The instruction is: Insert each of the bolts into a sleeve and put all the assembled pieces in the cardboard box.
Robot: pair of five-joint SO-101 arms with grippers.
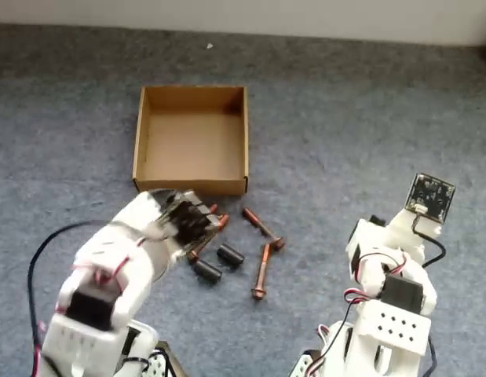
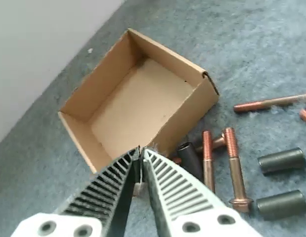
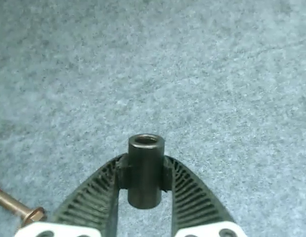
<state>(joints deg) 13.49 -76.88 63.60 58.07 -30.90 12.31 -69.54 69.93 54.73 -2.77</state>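
right gripper [image 3: 144,167] clamped on an upright black sleeve [image 3: 145,173], open carpet [image 3: 217,74] all around. left gripper [image 2: 141,152] jaws pressed together, beside the cardboard box [image 2: 190,116] near wall; box floor bare. bolts [image 1: 262,271] and sleeves [image 1: 230,255] lie loose just outside that wall.

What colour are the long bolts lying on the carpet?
The bolts are coppery orange; the left wrist view shows them best.
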